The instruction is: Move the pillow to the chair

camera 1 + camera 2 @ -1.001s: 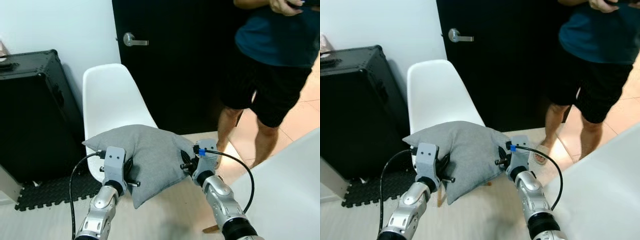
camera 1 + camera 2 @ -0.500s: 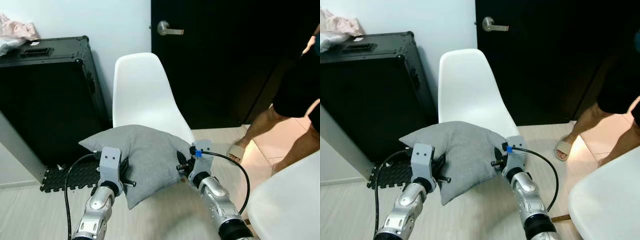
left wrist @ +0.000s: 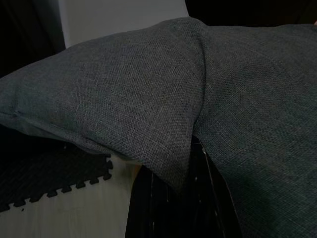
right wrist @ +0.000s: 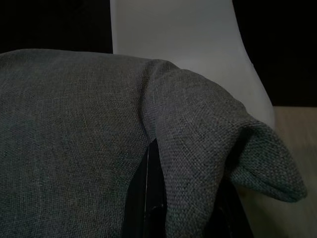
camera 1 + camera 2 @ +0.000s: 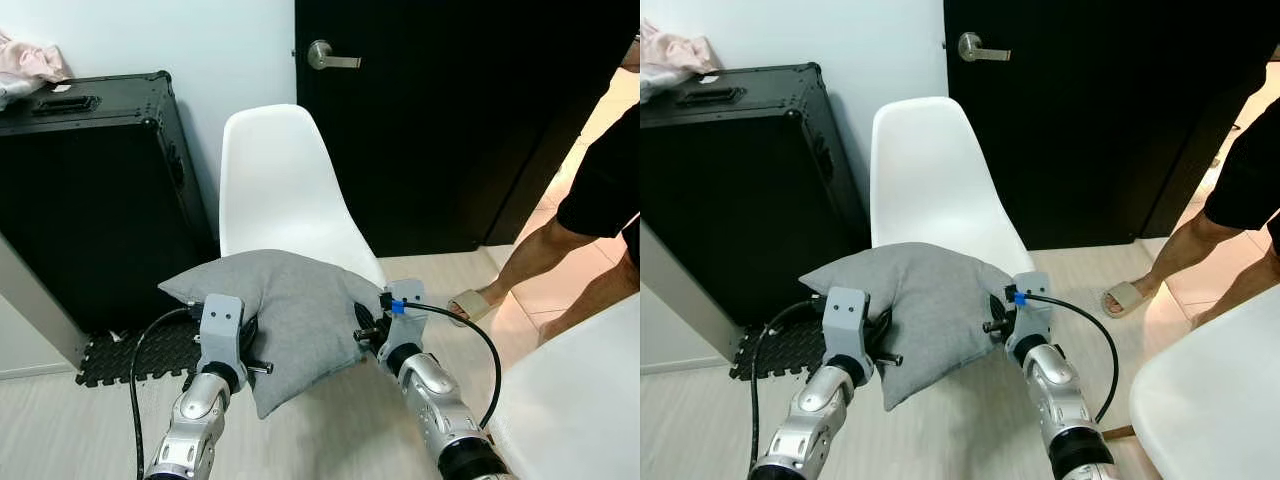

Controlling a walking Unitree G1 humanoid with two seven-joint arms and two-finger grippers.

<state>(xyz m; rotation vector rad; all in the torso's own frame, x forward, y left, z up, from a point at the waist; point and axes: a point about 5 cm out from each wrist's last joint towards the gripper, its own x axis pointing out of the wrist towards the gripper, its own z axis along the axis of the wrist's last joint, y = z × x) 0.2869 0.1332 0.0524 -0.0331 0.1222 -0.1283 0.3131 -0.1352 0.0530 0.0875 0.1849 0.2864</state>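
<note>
No text, label, brand, number or sign can be read in any view.

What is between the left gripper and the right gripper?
The grey pillow, held between the left gripper and right gripper, in both eye views.

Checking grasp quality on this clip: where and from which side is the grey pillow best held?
At its two side edges, one end effector from each side, as now: left end effector and right end effector pinch folds of the pillow. It is soft and wide, so a two-sided hold keeps it level.
</note>
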